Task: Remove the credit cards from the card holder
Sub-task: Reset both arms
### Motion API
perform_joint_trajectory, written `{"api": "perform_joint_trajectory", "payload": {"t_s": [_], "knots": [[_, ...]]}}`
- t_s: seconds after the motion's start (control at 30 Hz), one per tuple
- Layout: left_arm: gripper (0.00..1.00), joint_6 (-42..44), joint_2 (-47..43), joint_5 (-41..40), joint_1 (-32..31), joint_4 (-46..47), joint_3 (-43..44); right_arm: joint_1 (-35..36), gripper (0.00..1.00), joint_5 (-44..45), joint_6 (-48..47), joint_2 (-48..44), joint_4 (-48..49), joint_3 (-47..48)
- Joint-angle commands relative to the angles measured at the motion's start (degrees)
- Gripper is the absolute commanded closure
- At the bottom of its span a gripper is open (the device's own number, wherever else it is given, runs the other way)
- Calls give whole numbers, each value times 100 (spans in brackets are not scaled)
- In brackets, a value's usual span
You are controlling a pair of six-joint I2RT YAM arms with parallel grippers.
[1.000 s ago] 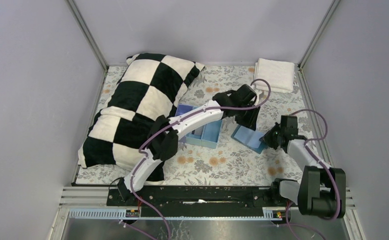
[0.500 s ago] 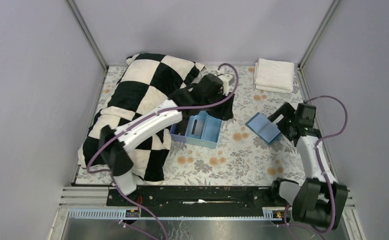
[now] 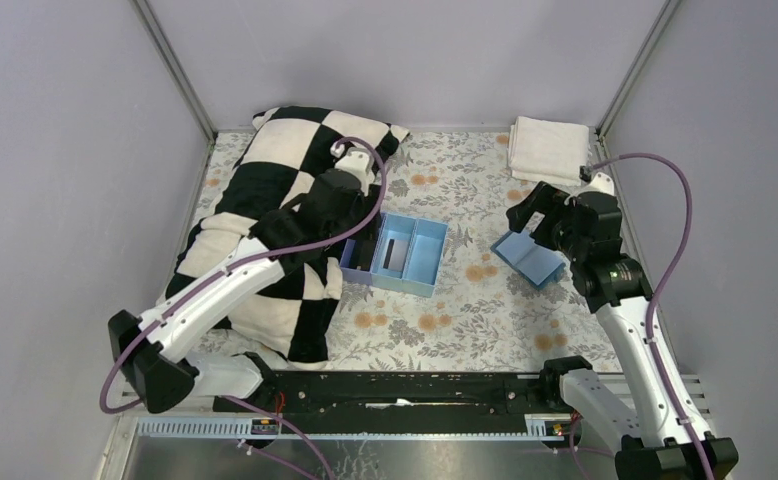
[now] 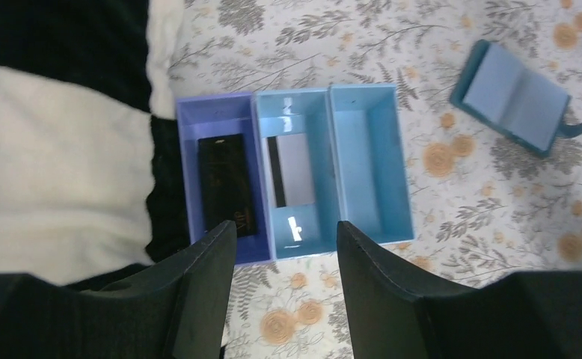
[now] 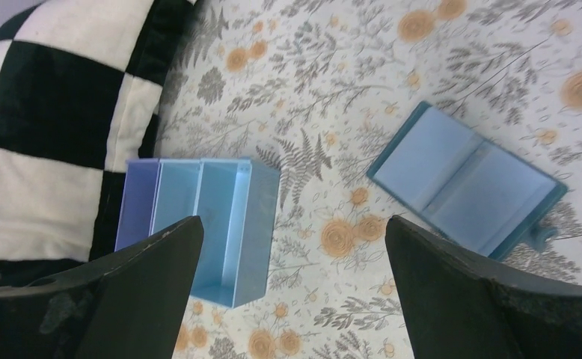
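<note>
The card holder [image 3: 528,258] lies unfolded on the floral cloth, its pale blue inside up, with no card showing in it [image 5: 467,179]. One black credit card [image 4: 224,187] rests in the lavender compartment of the tray [image 4: 370,224]. A grey card with a dark stripe [image 4: 292,170] lies in the middle compartment. My left gripper [image 4: 286,239] hovers open above the tray's near edge, nothing between its fingers. My right gripper [image 5: 292,232] is wide open and empty, raised above the cloth between the tray [image 5: 254,224] and the holder.
A black-and-white checked pillow [image 3: 275,210] lies against the tray's left side. A folded white towel [image 3: 550,148] sits at the back right corner. Grey walls enclose the floral surface.
The right gripper opened and let go of the card holder, then rose back. The left arm swung away from the holder, over the tray toward the pillow, its jaws widening.
</note>
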Motion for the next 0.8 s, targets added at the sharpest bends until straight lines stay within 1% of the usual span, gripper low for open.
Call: {"api": "perform_joint_trajectory", "payload": {"t_s": [0.0,0.17,0.3,0.4,0.63,0.73,0.77], "knots": [[43,249,-472,-299,117,377,-446,42,0,644,-328,57,-262,456],[43,69,-657,-585,222,299,-755,44,0,715,-255,139,-182,476],[44,39,-764,-458,404,447,-986,37,0,694,-223,204,-132,472],[44,18,-768,-451,595,339,-941,36,0,734,-223,214,-132,462],[45,82,-892,-213,1048,365,-925,36,0,769,-222,179,-157,408],[49,22,-917,292,1190,525,-977,36,0,724,-207,143,-141,384],[49,-3,-901,385,1192,545,-966,38,0,723,-206,132,-124,374]]}}
